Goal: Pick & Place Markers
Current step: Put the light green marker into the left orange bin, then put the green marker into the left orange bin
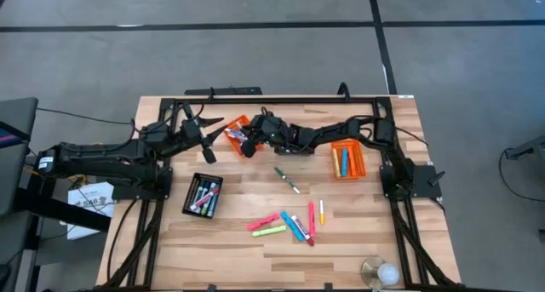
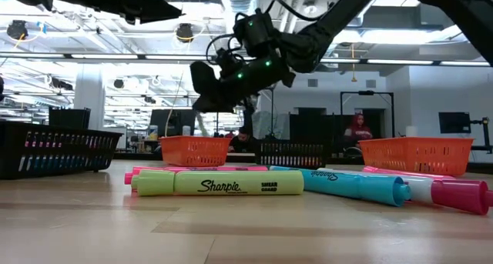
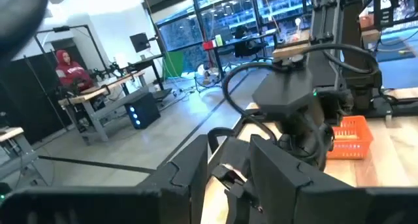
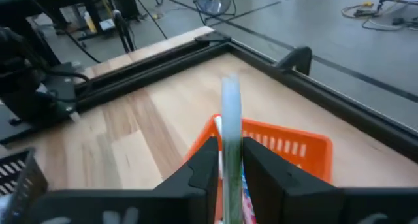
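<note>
Right end effector (image 4: 228,175) over orange basket (image 4: 287,145) — opening to release a pale marker (image 4: 230,119); left end effector (image 1: 204,132) spread open nearby.

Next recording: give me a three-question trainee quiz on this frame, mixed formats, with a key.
1. True or false: the right gripper is opening to release a pale green marker.
2. Multiple choice: the right gripper hangs over which basket? A) the black basket B) the orange basket at the table's back C) the orange basket on the right
3. Fill in: the left gripper holds ____.

Key: 1 true; 2 B; 3 nothing.
</note>
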`<state>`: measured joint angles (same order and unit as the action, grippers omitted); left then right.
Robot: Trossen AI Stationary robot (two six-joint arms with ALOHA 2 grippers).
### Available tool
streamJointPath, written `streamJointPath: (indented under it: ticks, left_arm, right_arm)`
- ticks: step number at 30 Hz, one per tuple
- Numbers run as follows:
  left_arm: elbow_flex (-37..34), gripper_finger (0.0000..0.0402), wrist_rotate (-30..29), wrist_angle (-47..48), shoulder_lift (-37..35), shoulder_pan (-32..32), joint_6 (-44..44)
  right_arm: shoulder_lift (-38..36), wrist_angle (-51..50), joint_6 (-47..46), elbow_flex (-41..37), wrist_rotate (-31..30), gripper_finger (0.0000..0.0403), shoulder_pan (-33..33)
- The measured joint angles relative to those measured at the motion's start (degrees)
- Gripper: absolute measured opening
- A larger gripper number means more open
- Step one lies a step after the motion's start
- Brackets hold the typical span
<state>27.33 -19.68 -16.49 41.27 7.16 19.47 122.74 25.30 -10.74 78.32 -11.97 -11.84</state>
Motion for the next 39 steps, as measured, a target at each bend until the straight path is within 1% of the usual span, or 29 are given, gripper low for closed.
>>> streamJointPath:
  ticks: [6,10,14,17,19,21,23,25,27,29,33,35,38,39]
  left_arm:
    - [0.00,0.0111,0.00,0.00,0.09,0.00,0.82]
    - [0.00,0.0111,0.00,0.02,0.17,0.00,0.76]
    - [0.00,0.0111,0.02,0.09,0.70,0.00,-0.61]
    - [0.00,0.0111,0.39,0.16,1.63,0.00,-1.91]
    - [0.00,0.0111,2.91,0.15,2.49,0.02,-3.04]
    - [0.00,0.0111,8.27,0.11,3.48,0.00,-3.79]
    - [0.00,0.0111,14.71,-0.28,4.74,-0.02,-5.03]
    - [0.00,0.0111,19.91,-0.39,6.19,-0.02,-6.16]
    - [0.00,0.0111,23.48,-0.42,8.11,-0.03,-6.96]
    - [0.02,0.0111,25.81,-0.33,10.69,-0.33,-8.24]
    - [-0.02,0.0111,26.58,-0.86,16.42,-0.52,-8.53]
    - [0.03,0.0111,25.42,-3.73,19.14,-0.30,-7.78]
    - [0.09,0.0111,25.27,-7.45,21.60,0.13,-7.74]
    - [0.05,0.0111,25.29,-7.41,21.82,0.11,-7.75]
  right_arm:
    - [-1.07,-2.88,1.19,0.04,0.03,0.0099,-0.62]
    - [-5.16,-8.74,1.22,0.07,0.03,0.0136,0.39]
    - [-12.88,-22.46,1.27,0.06,0.18,0.0163,2.71]
    - [-19.67,-35.77,-0.17,0.12,0.40,0.0172,5.20]
    - [-23.14,-44.74,-2.77,0.15,1.52,0.0173,7.21]
    - [-24.83,-51.79,-7.71,0.15,1.33,0.0171,9.69]
    - [-25.01,-56.47,-13.08,-0.41,0.60,0.0168,12.41]
    - [-23.89,-58.45,-16.68,-1.40,-1.34,0.0164,15.27]
    - [-22.16,-58.31,-19.39,-2.73,-2.37,0.0161,17.95]
    - [-19.45,-57.52,-21.33,-3.24,-2.86,0.0157,20.20]
    - [-13.86,-58.32,-25.32,-3.58,-6.23,0.0152,22.72]
    - [-11.59,-58.50,-26.02,-3.59,-6.19,0.0150,22.73]
    - [-9.75,-60.06,-28.15,-3.45,-6.22,0.0150,22.16]
    - [-9.69,-61.59,-28.56,-3.52,-6.16,0.0150,21.95]
